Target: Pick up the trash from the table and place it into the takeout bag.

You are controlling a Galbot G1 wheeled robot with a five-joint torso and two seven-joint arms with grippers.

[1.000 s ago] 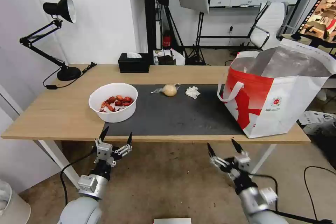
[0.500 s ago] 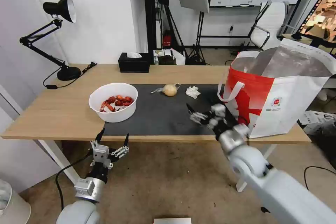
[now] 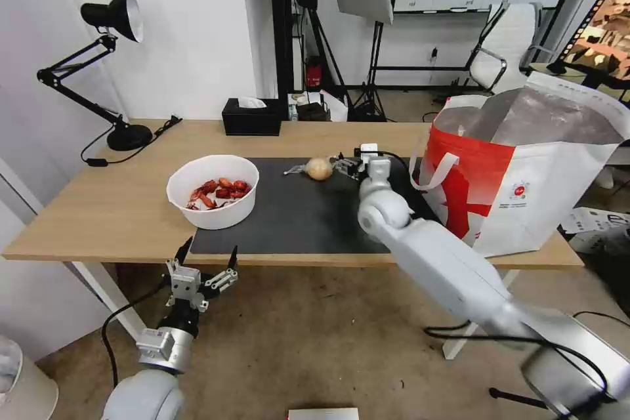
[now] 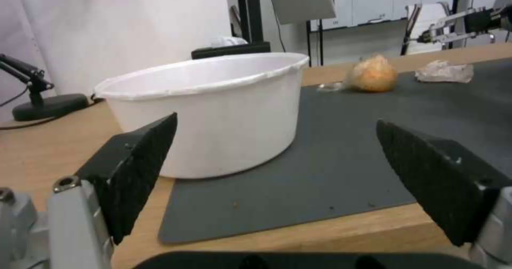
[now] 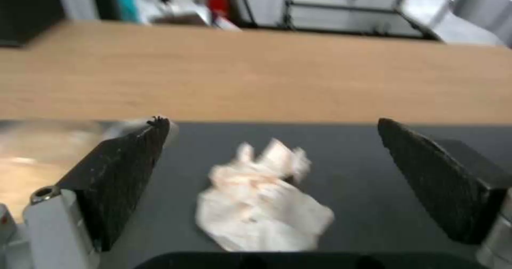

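- Two grippers are in play, and the right gripper (image 5: 272, 181) is the one at work: it is held low over the dark mat (image 3: 308, 216), reached out across the table (image 3: 98, 210), with its jaws spread wide apart and nothing between them
- Straight ahead of those open jaws the crumpled tissue (image 5: 261, 203) is seen lying on the mat, centred between the two fingertips and not yet touched; this is the relation the coming grasp is judged to depend on
- No clear long axis is offered by the tissue, which is a loose wad, so a closing from either side is judged workable
- Just beside the right gripper, on the bowl's side, the knotted clear bag (image 3: 318, 168) with its tan lump is seen resting on the mat, near enough to be brushed if the approach drifts
- Well apart on the mat's near left corner the white bowl (image 3: 212, 191) of red shells is standing upright
- Just in front of the table's front edge, near the bowl, the left gripper (image 3: 205, 261) is held idle, jaws parted and empty
- At the table's right end the takeout bag (image 3: 518, 190) stands open, close to the right arm, which is the nearer arm for both tissue and bag
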